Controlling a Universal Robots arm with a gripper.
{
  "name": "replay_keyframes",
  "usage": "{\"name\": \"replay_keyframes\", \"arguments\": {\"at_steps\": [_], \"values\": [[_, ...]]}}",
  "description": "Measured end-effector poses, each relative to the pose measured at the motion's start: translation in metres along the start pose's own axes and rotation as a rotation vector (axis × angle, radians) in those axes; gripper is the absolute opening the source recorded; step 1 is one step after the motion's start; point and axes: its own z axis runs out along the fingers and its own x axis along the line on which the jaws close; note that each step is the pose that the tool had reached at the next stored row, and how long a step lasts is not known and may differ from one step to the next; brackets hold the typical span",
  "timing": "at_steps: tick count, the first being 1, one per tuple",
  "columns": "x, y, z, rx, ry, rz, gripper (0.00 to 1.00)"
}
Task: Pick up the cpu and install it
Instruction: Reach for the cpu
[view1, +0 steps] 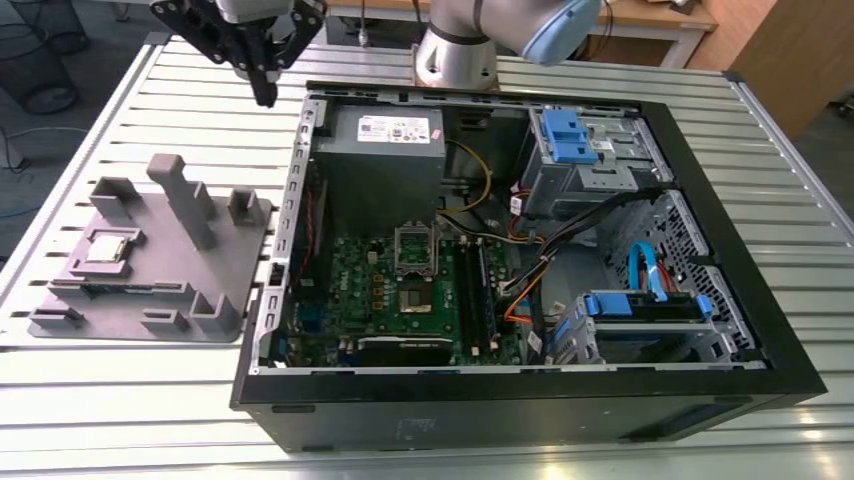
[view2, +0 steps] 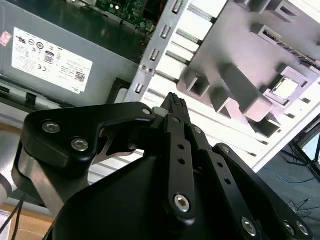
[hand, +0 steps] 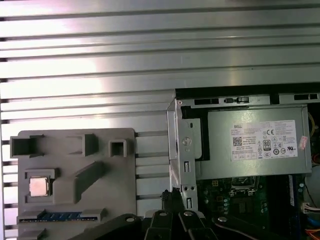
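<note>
My gripper (view1: 266, 97) pinched closed, empty, far from tray (view1: 224, 255). cpu (view1: 107, 248) sits in tray pocket, the exterior view's left of computer case (view1: 534, 398).

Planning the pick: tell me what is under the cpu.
The cpu lies in a square recess of the grey holder. Its underside and the recess floor are hidden beneath it.

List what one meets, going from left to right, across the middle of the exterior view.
cpu → grey post → motherboard → blue drive tray
</note>
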Motion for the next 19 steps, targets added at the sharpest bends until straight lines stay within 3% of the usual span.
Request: {"name": "replay_keyframes", "arguments": {"at_steps": [12,18,19], "values": [[0.0541,-0.0041,0.0002,0.0,0.0,0.0,0.11],[0.0777,-0.006,0.0008,0.0003,0.0,0.0,0.11],[0.0925,-0.0072,0.0027,0.0007,-0.0001,0.0,0.11]]}}
